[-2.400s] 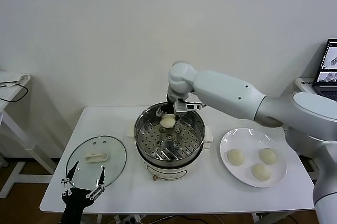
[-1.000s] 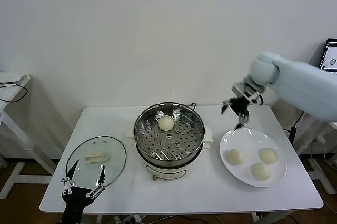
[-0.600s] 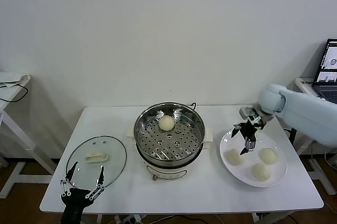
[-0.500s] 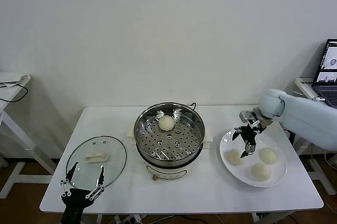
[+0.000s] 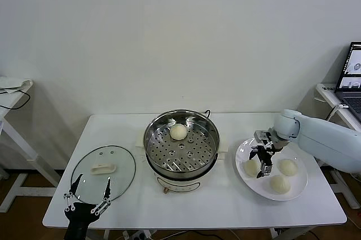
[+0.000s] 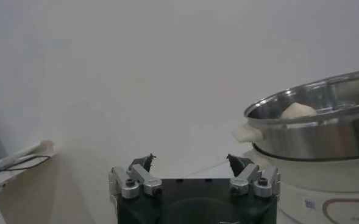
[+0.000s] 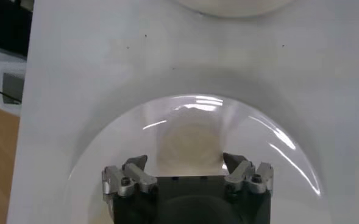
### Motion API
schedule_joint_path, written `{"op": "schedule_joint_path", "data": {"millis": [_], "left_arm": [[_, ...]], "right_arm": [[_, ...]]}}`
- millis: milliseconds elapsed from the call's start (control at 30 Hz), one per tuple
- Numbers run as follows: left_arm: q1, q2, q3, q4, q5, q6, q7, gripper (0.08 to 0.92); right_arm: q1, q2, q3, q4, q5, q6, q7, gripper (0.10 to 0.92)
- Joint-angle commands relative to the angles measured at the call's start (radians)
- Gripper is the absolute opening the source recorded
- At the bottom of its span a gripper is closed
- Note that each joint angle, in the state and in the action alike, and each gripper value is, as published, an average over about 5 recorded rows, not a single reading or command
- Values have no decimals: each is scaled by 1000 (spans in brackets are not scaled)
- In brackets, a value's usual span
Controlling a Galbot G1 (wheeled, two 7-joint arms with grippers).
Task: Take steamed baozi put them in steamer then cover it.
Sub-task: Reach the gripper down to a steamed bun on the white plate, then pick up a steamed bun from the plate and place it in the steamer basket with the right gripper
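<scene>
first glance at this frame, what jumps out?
The shiny steamer at the table's middle, lid off, with one baozi on its perforated tray. To its right, the right gripper is down over the white plate, its fingers straddling the nearest of three buns. The glass cover lies flat at the left, the left gripper parked open beside it.

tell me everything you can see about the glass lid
The glass lid is round and clear, with a thin metal rim and a cream-white oblong handle at its centre. It lies flat, handle up, on the white table, off the steamer, which stands open beside it. The left gripper hovers open at its near edge, apparently not touching it.
</scene>
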Motion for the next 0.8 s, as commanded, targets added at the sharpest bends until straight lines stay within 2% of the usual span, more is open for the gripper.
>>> {"op": "schedule_joint_path", "data": {"millis": [33, 267, 500, 667, 800], "left_arm": [[-1, 0, -6, -5, -5, 1, -1, 823], [-7, 1, -5, -5, -10, 3, -2, 823], [-13, 10, -1, -14, -16, 6, -2, 823], [-15, 16, 1, -25, -23, 6, -3, 823], [-18, 21, 7, -24, -24, 5, -4, 823]], "right_arm": [[-21, 0, 8, -3, -6, -9, 18, 735], [35, -21, -7, 32, -9, -5, 11, 700], [239, -34, -55, 62, -14, 36, -73, 665], [476, 9, -150, 77, 52, 66, -154, 662], [635, 101, -206, 86, 149, 74, -222, 662]]}}
